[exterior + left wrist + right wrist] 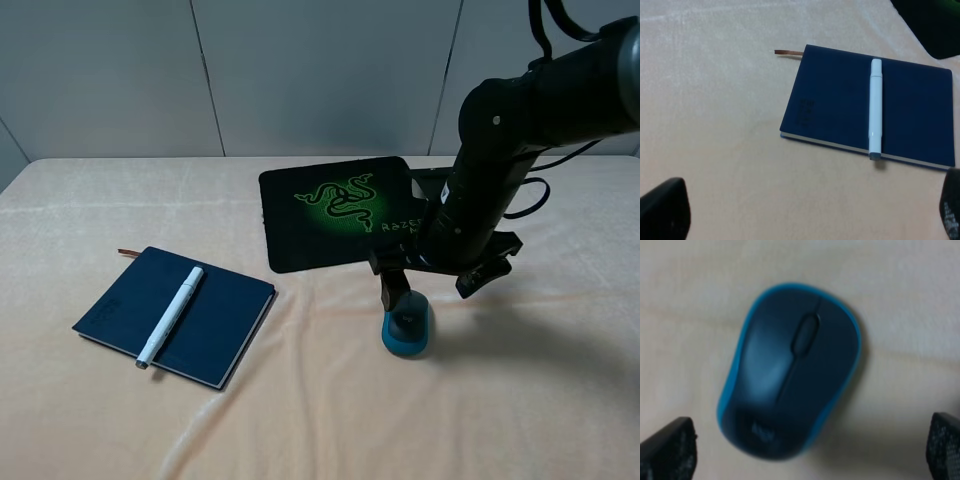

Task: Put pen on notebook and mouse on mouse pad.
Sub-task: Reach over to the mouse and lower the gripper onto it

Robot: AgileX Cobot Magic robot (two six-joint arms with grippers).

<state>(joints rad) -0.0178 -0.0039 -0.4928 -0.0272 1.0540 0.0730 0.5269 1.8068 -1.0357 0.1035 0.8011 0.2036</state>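
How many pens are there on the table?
1. The pen lies diagonally across the notebook, on the table's left side. Nothing suggests another is hidden.

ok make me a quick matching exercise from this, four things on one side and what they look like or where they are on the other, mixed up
Things:
1. pen
2. notebook
3. mouse
4. mouse pad

Descriptions:
A. black with a green snake logo, farthest back
B. white, lying diagonally on the dark blue cover
C. dark blue, with a brown ribbon sticking out
D. blue-sided, in front of the pad, under the open right tool

Pairs: 1-B, 2-C, 3-D, 4-A
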